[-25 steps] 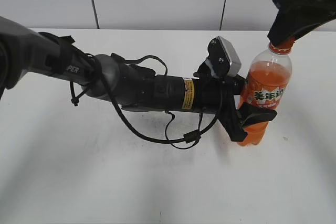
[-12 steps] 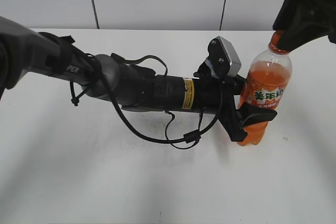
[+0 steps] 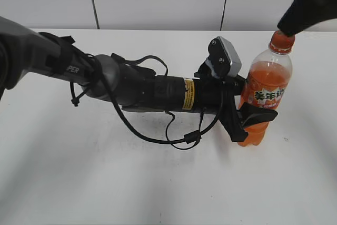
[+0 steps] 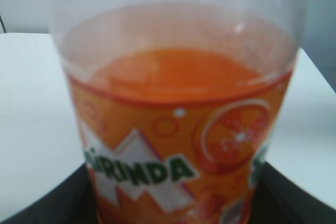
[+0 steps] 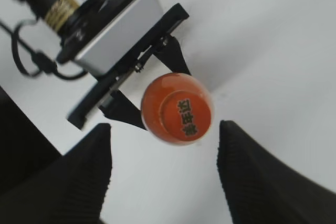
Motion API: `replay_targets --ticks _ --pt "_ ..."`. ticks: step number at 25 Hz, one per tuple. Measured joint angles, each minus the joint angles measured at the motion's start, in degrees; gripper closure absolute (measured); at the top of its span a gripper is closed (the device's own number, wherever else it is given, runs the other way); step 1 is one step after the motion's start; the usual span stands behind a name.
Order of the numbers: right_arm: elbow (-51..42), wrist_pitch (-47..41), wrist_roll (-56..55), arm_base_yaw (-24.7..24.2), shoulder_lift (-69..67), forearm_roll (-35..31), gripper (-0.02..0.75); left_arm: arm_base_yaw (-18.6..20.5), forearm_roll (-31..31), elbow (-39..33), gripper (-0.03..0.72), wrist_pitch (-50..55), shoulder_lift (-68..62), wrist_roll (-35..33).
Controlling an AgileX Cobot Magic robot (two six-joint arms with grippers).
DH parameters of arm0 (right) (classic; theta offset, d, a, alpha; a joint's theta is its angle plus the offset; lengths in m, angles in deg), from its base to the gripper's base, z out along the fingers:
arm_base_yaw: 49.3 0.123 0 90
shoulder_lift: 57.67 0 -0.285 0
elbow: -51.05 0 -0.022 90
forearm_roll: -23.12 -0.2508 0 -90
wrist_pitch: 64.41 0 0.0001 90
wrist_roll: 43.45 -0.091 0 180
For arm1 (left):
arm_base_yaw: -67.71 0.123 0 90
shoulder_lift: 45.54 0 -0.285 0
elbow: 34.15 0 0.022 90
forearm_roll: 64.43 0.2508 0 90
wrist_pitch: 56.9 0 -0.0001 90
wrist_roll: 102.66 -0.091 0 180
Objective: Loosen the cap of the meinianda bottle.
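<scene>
Upright, meinianda bottle stood clamped at mid-body in left gripper; right gripper hung above cap, fingers apart, not touching.

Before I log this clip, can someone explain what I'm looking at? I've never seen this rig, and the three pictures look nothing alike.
It is a robot with two arms, each ending in a two-fingered hand with a small camera at its wrist. One picture looks at the white table from outside; the other two come from those wrist cameras.

In the outside view, the long black arm from the left ends in the left hand, closed around the lower part of an upright orange soda bottle. Its own camera sits so close that the bottle's label fills the picture.

The right hand hangs above the bottle. Its camera looks straight down on the orange cap, which shows between two dark ribbed fingers standing wide apart and not touching it. The cap is on the bottle.
</scene>
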Motion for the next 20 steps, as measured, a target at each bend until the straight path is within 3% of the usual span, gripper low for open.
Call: replay_targets --ticks 3,5,16,20 --pt "-0.20 -0.06 -21.52 0.00 0.12 0.00 0.306 0.00 0.00 0.00 0.262 0.00 0.00 0.00" --pt "-0.59 0.09 -26.23 0.00 0.12 0.00 0.313 0.00 0.00 0.00 0.262 0.00 0.00 0.00" --pt "-0.74 1.89 -28.86 0.00 -5.70 1.18 0.333 0.00 0.00 0.00 0.262 0.00 0.00 0.00" --pt "-0.74 1.53 -28.87 0.00 -5.84 1.57 0.472 0.00 0.05 0.00 0.262 -0.12 0.00 0.00"
